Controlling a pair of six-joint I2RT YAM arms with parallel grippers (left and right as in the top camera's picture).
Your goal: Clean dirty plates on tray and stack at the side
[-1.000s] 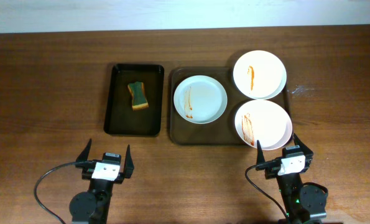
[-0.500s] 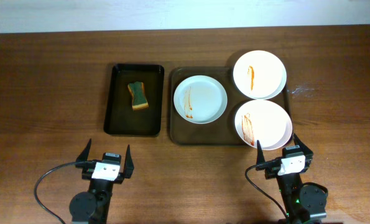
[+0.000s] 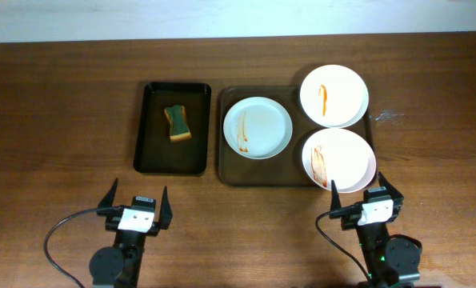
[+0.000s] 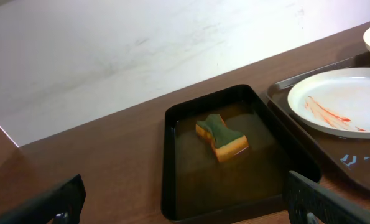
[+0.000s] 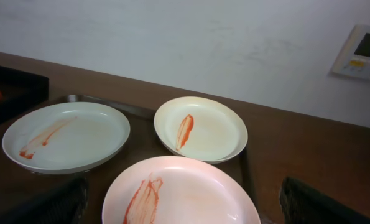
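Three white plates smeared with red sauce sit on a brown tray [image 3: 226, 172]: a left plate [image 3: 258, 128], a far plate [image 3: 334, 95] and a near pinkish plate [image 3: 339, 159]. All three show in the right wrist view, left [image 5: 66, 135], far [image 5: 201, 128], near [image 5: 181, 193]. A green-and-yellow sponge [image 3: 177, 122] lies in a black tray [image 3: 146, 152], also in the left wrist view [image 4: 221, 136]. My left gripper [image 3: 136, 204] is open near the front edge, short of the black tray. My right gripper [image 3: 362, 200] is open just in front of the near plate.
The black tray [image 4: 169, 180] stands left of the brown tray [image 4: 278, 93]. Bare wooden table lies at the far left and the far right. A white wall with a small panel [image 5: 360, 53] is behind the table.
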